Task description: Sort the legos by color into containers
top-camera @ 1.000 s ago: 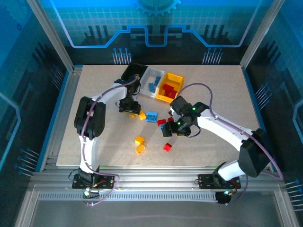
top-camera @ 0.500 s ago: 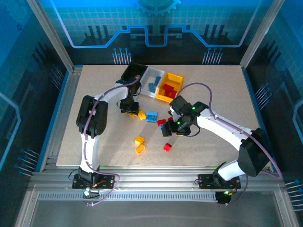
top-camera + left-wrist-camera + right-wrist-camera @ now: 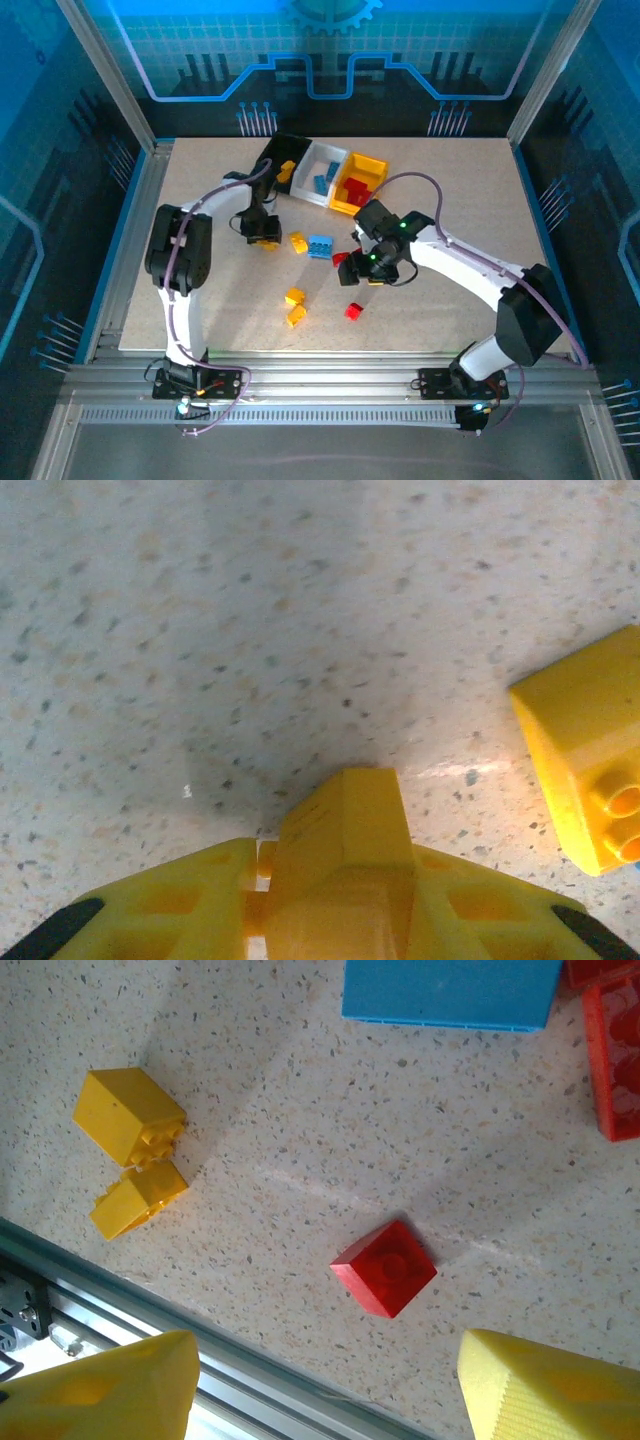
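My left gripper [image 3: 262,234] is shut on a yellow lego [image 3: 345,840], which sits between its yellow fingers [image 3: 180,910] just above the table. A second yellow lego [image 3: 585,750] lies to its right. My right gripper [image 3: 353,274] hangs open over a red lego [image 3: 385,1268], well above it. More legos lie loose: a blue one [image 3: 320,246], red ones [image 3: 342,258], two yellow ones [image 3: 294,306]. The containers stand at the back: black [image 3: 272,152] with a yellow piece, white [image 3: 332,155] with blue pieces, yellow [image 3: 372,163] with red pieces.
The table's front edge and its aluminium rail [image 3: 250,1355] run well clear of the right gripper's fingers [image 3: 100,1385]. Bare tabletop spreads left of the left arm and to the right of the right arm. Metal frame posts stand at the table's corners.
The left gripper has shut on the yellow lego and moved left, away from the blue and the other yellow lego. The right gripper has barely moved, still open.
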`<act>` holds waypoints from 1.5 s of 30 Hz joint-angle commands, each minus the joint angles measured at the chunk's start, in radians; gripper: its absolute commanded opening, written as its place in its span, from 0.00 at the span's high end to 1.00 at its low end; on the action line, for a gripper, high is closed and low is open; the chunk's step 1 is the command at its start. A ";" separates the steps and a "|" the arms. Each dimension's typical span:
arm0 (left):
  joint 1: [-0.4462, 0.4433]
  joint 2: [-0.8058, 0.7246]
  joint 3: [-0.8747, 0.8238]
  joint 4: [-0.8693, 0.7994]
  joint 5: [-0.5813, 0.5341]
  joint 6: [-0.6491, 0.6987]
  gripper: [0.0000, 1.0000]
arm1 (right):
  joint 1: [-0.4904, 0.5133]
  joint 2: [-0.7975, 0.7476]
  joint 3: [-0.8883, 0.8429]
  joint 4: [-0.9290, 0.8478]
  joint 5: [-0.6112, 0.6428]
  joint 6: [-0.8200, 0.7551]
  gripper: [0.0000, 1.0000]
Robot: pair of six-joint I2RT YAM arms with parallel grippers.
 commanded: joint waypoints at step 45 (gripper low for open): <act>0.195 0.430 0.740 0.379 0.455 -0.842 0.37 | 0.013 -0.200 -0.040 -0.128 0.184 0.137 0.28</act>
